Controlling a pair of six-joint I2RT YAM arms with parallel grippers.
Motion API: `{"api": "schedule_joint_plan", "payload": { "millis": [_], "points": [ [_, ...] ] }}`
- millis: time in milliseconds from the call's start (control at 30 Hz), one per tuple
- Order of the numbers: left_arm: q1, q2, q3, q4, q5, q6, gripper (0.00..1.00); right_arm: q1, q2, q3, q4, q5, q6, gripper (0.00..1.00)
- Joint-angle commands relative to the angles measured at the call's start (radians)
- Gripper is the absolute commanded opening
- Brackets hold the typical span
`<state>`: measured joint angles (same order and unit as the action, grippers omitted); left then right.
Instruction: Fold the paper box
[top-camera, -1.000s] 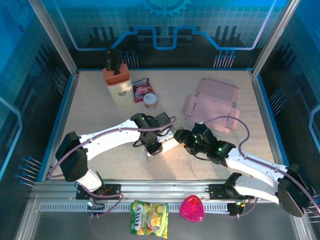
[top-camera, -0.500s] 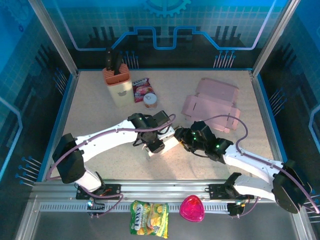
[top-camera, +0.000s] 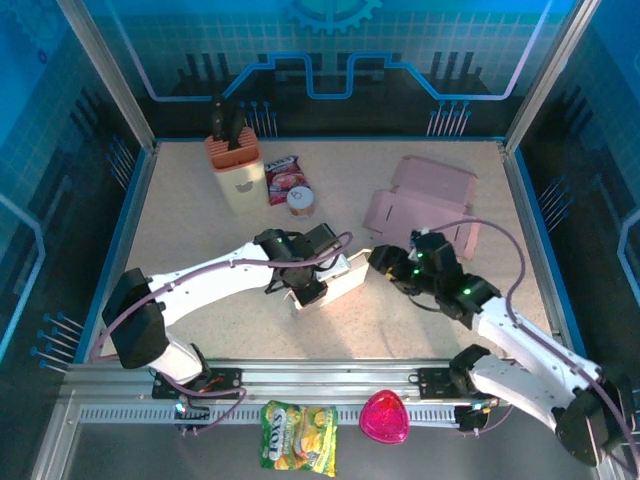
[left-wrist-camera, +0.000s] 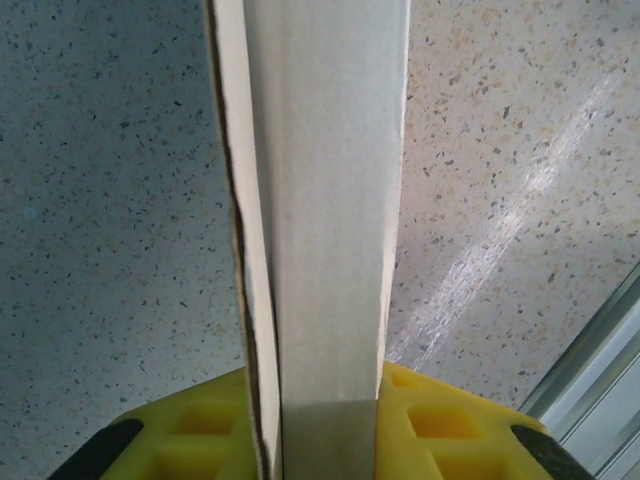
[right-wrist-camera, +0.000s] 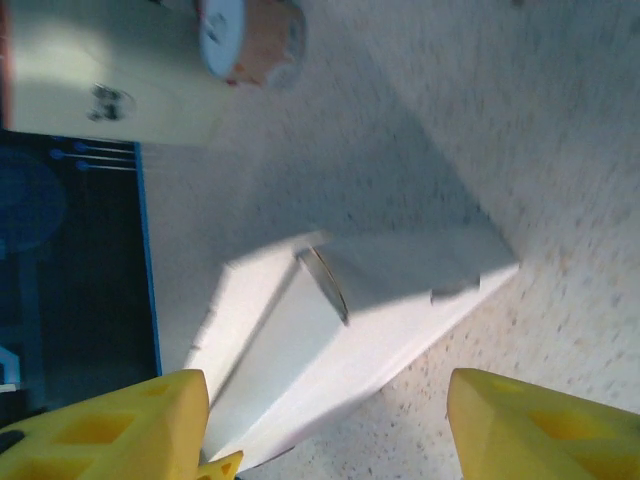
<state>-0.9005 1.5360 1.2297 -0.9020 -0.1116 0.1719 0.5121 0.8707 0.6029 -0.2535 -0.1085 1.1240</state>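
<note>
One white paper box sits mid-tabletop; a flat pink box lies beyond it to the right. Left jaws pinch a box wall, narrow, yellow fingers either side. Right jaws stand wide and empty, just right of the box.

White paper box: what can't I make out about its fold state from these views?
- Top external: the left gripper covers the near end of the white paper box; flaps there hidden.
- Left wrist: one panel runs off the top and bottom edges; which flap it is, unclear.
- Right wrist: soft focus and shadow; a corner sits behind the right gripper's finger; seam closure unclear.
</note>
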Motion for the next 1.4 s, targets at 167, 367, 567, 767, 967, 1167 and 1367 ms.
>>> {"api": "schedule_joint_plan", "payload": {
  "millis": [167, 367, 567, 767, 967, 1167, 1367],
  "points": [
    [0.000, -0.067, -0.036, -0.043, -0.003, 0.100, 0.24, -0.172, 0.056, 0.101, -0.031, -0.323, -0.543, 0.57],
    [0.002, -0.097, -0.052, -0.044, 0.038, 0.137, 0.25, -0.143, 0.178, 0.158, -0.013, -0.395, -0.680, 0.58],
    [0.002, -0.086, -0.058, -0.039, 0.050, 0.143, 0.25, -0.094, 0.257, 0.212, -0.046, -0.387, -0.762, 0.62],
    [0.003, -0.080, -0.055, -0.039, 0.055, 0.143, 0.25, -0.069, 0.312, 0.239, -0.075, -0.396, -0.788, 0.61],
    [0.003, -0.079, -0.056, -0.038, 0.053, 0.143, 0.25, -0.042, 0.296, 0.220, -0.085, -0.390, -0.779, 0.53],
    [0.003, -0.081, -0.055, -0.041, 0.051, 0.142, 0.25, -0.034, 0.261, 0.193, -0.095, -0.382, -0.772, 0.49],
    [0.003, -0.076, -0.055, -0.043, 0.052, 0.140, 0.25, -0.032, 0.251, 0.172, -0.102, -0.364, -0.773, 0.46]
  ]
}}
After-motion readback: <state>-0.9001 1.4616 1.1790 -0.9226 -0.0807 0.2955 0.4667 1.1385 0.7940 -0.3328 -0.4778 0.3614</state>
